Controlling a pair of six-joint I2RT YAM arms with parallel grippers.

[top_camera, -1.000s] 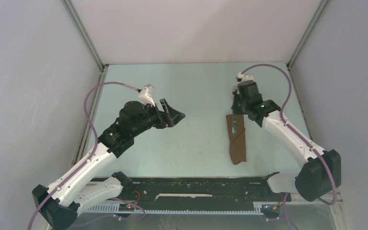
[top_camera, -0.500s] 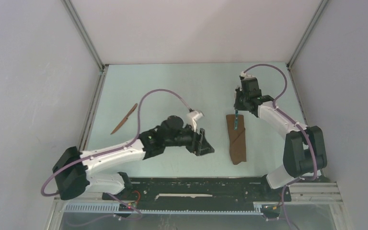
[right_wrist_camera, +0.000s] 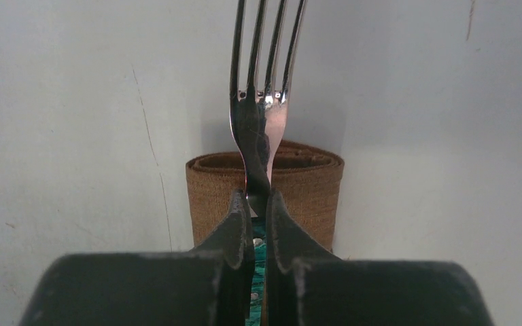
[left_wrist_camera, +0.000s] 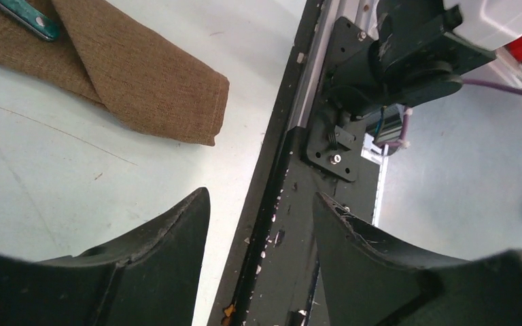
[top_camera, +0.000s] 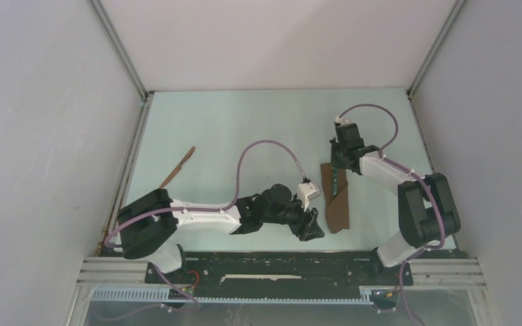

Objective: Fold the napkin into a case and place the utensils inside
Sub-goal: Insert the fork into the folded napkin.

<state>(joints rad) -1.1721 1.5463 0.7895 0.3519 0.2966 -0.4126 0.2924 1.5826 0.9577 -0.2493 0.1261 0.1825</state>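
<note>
Now the narrow dark brown cloth case [top_camera: 337, 210] lies flat just beneath our right gripper [right_wrist_camera: 258, 204]. That gripper is clamped on the neck of the silver-tined fork [right_wrist_camera: 265, 75], whose green handle rests on the cloth by the diagonal fold. Our left gripper [left_wrist_camera: 262, 204] hovers empty with its jaws apart, the case's near end just ahead of it. The thin reddish-brown knife [top_camera: 177, 168] lies well apart. We judge the handle could snag the fold and drag the soft cloth, or ride on top of it.
</note>
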